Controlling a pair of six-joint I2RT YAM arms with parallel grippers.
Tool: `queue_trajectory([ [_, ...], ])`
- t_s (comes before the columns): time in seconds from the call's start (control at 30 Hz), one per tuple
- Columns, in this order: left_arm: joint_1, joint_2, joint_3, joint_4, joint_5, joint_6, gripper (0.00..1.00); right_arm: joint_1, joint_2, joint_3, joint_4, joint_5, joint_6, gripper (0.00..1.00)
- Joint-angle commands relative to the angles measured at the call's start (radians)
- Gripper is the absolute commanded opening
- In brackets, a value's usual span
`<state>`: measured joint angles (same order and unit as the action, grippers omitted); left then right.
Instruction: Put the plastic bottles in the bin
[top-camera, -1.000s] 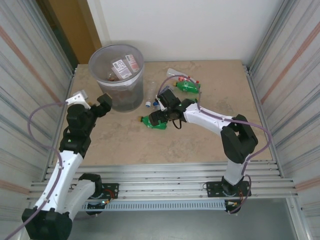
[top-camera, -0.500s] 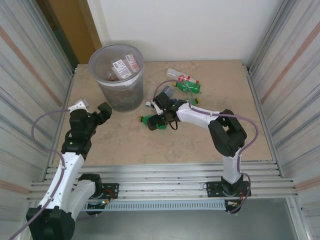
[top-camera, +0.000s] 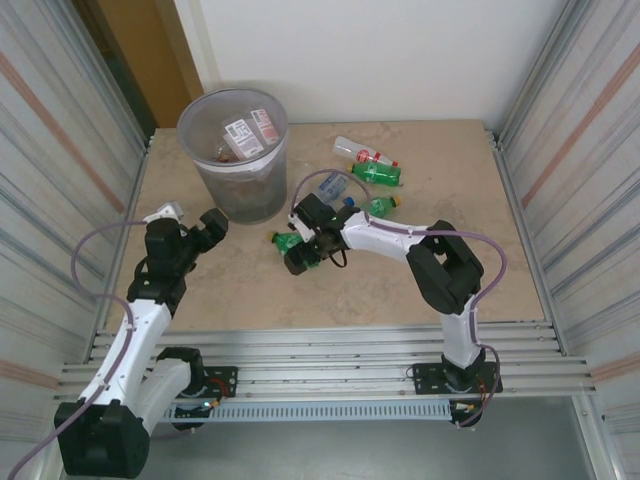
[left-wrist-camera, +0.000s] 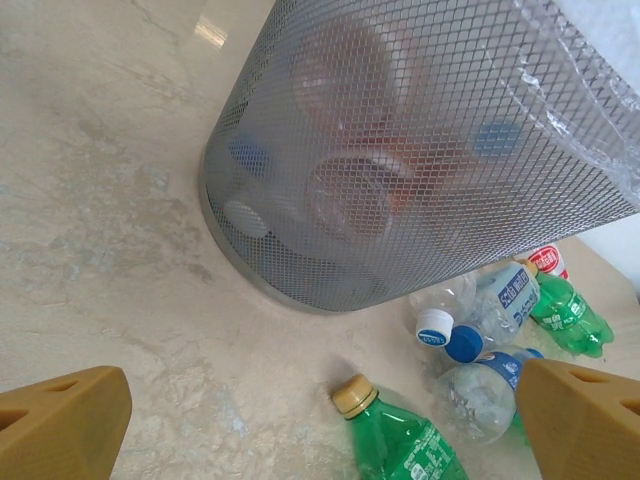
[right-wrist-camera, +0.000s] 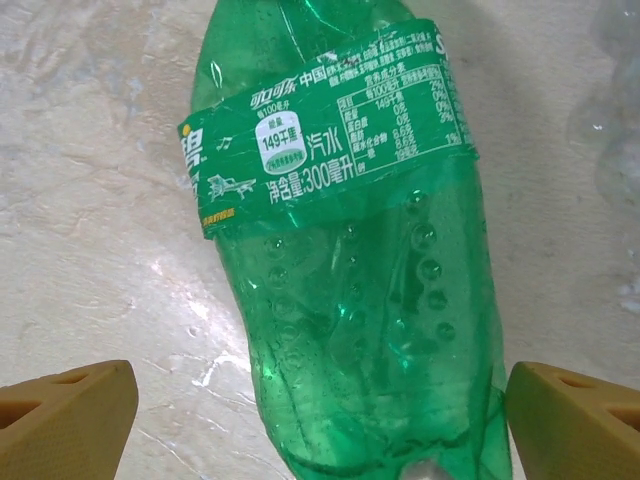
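The bin (top-camera: 232, 150) stands at the back left with several plastic bottles inside it. A green bottle (top-camera: 287, 242) lies on the table just right of the bin's base. My right gripper (top-camera: 299, 253) is down over it. In the right wrist view the green bottle (right-wrist-camera: 350, 280) lies lengthwise between the open fingers (right-wrist-camera: 65, 415), with a gap on its left side. My left gripper (top-camera: 190, 218) hovers open left of the bin. Its view takes in the bin (left-wrist-camera: 420, 150) and a yellow-capped green bottle (left-wrist-camera: 400, 440) below it.
More bottles lie right of the bin: a clear one with a red label (top-camera: 360, 152), a green one (top-camera: 378, 174), a small green one (top-camera: 380, 207) and a clear blue-labelled one (top-camera: 330, 187). Metal walls close both sides.
My right gripper has swung left and nearer, down over the green bottle, which has shifted slightly left. Its jaws have narrowed a little. My left arm has come down lower.
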<state>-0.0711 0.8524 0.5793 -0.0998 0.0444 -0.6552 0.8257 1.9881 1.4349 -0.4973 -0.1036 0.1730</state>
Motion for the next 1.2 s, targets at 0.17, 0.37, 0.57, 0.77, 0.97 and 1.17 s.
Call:
queue_trajectory([
  [0.17,0.01,0.01,-0.008,0.044,0.022,-0.016,0.99,0.003,0.098,0.087,-0.029,0.026,-0.038,0.93],
  [0.37,0.009,0.009,-0.008,0.044,0.02,-0.017,0.99,0.016,0.148,0.13,-0.04,0.042,-0.071,0.93],
  [0.57,0.01,0.012,-0.001,0.039,0.015,-0.018,0.99,0.041,0.186,0.162,-0.07,0.053,-0.096,0.83],
  [0.77,0.009,0.019,0.005,0.032,0.008,-0.035,0.99,0.078,0.174,0.174,-0.105,0.071,-0.115,0.58],
  [0.97,0.01,0.017,0.018,0.03,0.029,-0.031,0.99,0.087,0.126,0.169,-0.103,0.067,-0.114,0.4],
  [1.17,0.009,-0.001,0.02,0.036,0.048,-0.016,0.99,0.087,0.037,0.131,-0.054,0.072,-0.094,0.31],
])
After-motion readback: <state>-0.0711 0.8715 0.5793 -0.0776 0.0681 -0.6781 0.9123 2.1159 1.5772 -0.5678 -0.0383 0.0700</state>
